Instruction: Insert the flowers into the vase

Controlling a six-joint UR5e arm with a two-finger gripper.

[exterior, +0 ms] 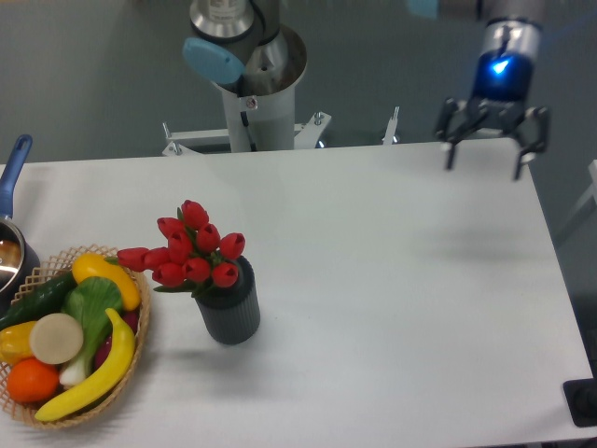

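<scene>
- Fixed camera: the red tulip bunch (194,252) sits in the mouth of the dark grey ribbed vase (229,312), which stands upright on the white desk (392,308), just beside the wicker basket (56,401) of fruit and vegetables. The buds lean left, toward the basket, and overhang the vase rim on that side.
- The gripper (492,149) hangs over the desk's far right edge, well apart from the vase, its two fingers spread wide and holding nothing.
- Handling, as a judgement: the bunch looks light and probably soft; the buds would likely crush or shed under a pinch, so any regrasp belongs low on the stems or leaves, just above the rim.
- The vase looks small and narrow, so a sideways tug on the leaning bunch could tip it.
- How deep the stems sit is hidden inside the vase, so I cannot tell how firmly the flowers are seated.
</scene>
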